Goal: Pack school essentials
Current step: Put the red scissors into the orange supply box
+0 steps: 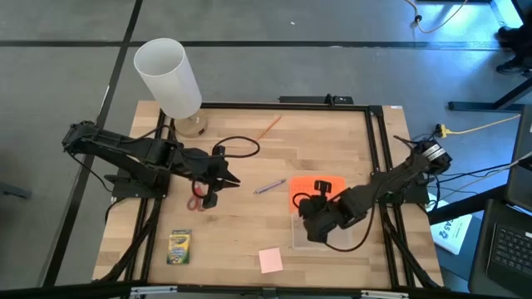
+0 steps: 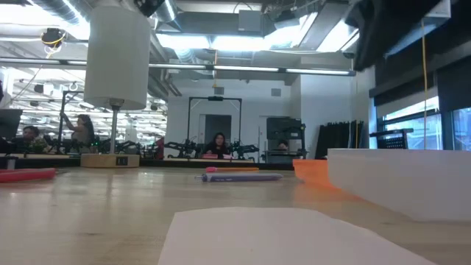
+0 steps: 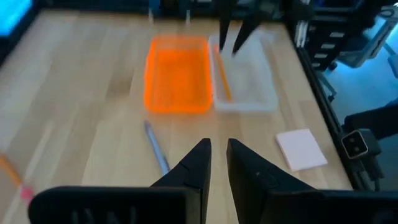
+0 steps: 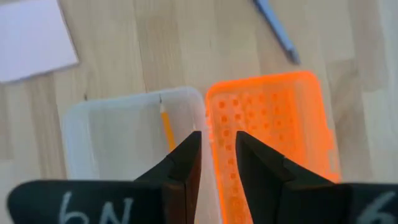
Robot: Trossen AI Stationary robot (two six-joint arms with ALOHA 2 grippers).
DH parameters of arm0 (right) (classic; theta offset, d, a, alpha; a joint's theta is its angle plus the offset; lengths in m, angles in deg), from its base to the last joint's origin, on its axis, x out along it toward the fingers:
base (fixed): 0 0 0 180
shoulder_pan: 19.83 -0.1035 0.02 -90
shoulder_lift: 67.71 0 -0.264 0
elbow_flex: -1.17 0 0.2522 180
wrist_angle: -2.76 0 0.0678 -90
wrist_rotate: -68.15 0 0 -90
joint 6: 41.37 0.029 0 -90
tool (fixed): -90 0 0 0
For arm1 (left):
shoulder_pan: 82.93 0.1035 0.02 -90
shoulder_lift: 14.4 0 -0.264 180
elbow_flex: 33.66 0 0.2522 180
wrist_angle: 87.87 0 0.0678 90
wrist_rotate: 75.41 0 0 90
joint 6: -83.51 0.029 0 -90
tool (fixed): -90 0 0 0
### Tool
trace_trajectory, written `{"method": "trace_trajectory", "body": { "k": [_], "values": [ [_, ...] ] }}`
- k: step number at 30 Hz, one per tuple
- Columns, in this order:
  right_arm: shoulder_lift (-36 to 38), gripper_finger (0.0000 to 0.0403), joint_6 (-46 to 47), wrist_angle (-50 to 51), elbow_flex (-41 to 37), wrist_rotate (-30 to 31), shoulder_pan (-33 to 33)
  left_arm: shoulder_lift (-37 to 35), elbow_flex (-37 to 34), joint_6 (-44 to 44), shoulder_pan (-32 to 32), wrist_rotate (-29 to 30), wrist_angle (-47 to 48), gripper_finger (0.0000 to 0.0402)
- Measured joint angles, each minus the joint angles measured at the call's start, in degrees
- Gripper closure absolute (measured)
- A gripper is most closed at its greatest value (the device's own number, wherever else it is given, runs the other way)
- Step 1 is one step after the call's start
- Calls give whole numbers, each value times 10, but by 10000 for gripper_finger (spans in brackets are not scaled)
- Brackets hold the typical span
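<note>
A clear box (image 4: 118,137) with an orange pencil (image 4: 166,127) lying inside it stands beside its orange lid (image 4: 273,124) on the table's right half. My right gripper (image 4: 217,140) hovers open above the seam between box and lid, holding nothing. My left gripper (image 3: 217,152) hangs over the table's left half, its fingers almost together with nothing between them. Red-handled scissors (image 1: 198,199) lie below it. A blue-grey pen (image 1: 269,186), a crayon box (image 1: 179,247), a pink sticky-note pad (image 1: 270,260) and another pencil (image 1: 268,127) lie flat on the wood.
A tall white cylinder (image 1: 169,79) stands at the far left corner of the table. A black frame (image 1: 378,149) runs along the table's edges. Bare wood lies in the middle between the two arms. People sit in the room beyond the far edge.
</note>
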Motion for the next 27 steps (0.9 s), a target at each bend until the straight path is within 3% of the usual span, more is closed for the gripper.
{"method": "trace_trajectory", "body": {
  "k": [5, 10, 19, 22, 27],
  "values": [
    [19, 302, -10, -2, 9, 9, 13, 0, 0, -27, 0, 7, 62, 354],
    [25, 302, -17, -1, 9, 17, 20, 22, 0, -17, 2, 64, 62, 354],
    [25, 302, -17, -1, 9, -10, 23, 102, 0, 6, 2, 35, 52, 354],
    [25, 302, -13, -1, 9, -30, 22, 119, 0, -39, -3, -7, 73, 354],
    [25, 302, -15, -2, 9, -30, 22, 131, 0, -214, -20, -17, 155, 354]
  ]
}}
